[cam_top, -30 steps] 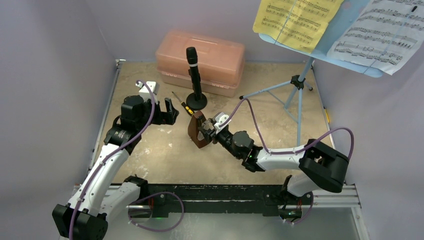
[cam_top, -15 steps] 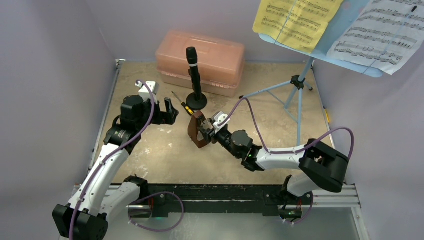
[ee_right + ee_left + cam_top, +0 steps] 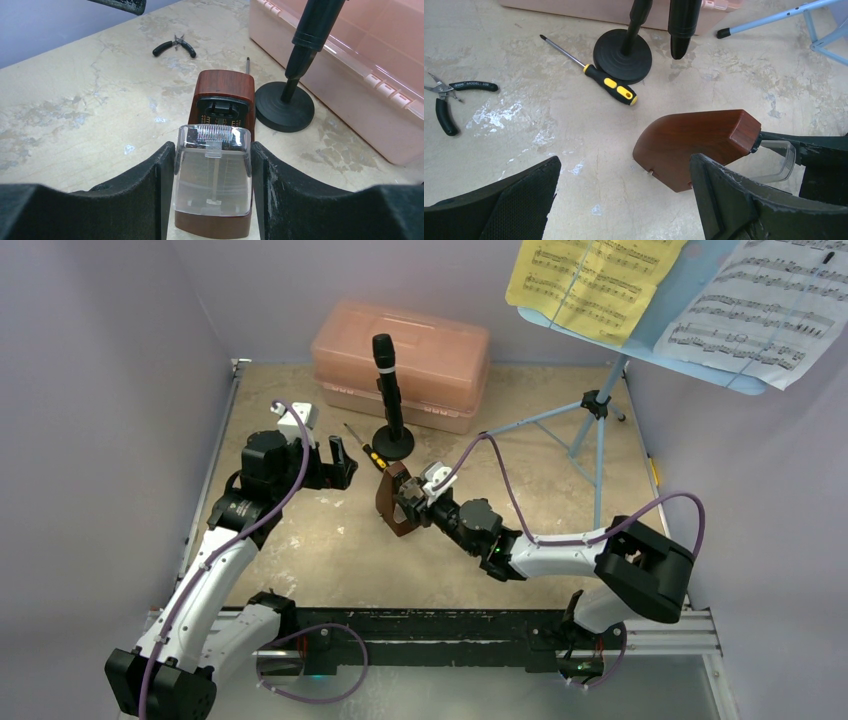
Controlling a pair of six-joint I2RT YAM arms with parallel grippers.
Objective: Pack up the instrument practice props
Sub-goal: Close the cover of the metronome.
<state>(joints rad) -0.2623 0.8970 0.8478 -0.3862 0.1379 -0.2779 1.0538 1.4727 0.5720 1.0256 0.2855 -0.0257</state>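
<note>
My right gripper [image 3: 405,502] [image 3: 212,150] is shut on the brown wooden metronome [image 3: 392,504] [image 3: 694,145], with its fingers pressed against both sides of the clear front cover. The metronome is tilted over the table's middle. My left gripper [image 3: 340,462] [image 3: 624,165] stands open just left of it, holding nothing. The black microphone [image 3: 387,375] [image 3: 307,30] stands upright on its round base [image 3: 623,50] in front of the pink case [image 3: 420,345]. The light-blue music stand [image 3: 597,405] at the back right carries a yellow page [image 3: 590,280] and a white page [image 3: 760,310].
A yellow-and-black screwdriver [image 3: 360,447] [image 3: 609,87] lies beside the microphone's base. Black-handled pliers [image 3: 446,100] [image 3: 175,46] lie further left on the table. One tripod leg [image 3: 769,20] reaches toward the microphone. Purple walls close in on three sides.
My right arm has edged slightly to the left, still holding the metronome. The left arm has not moved.
</note>
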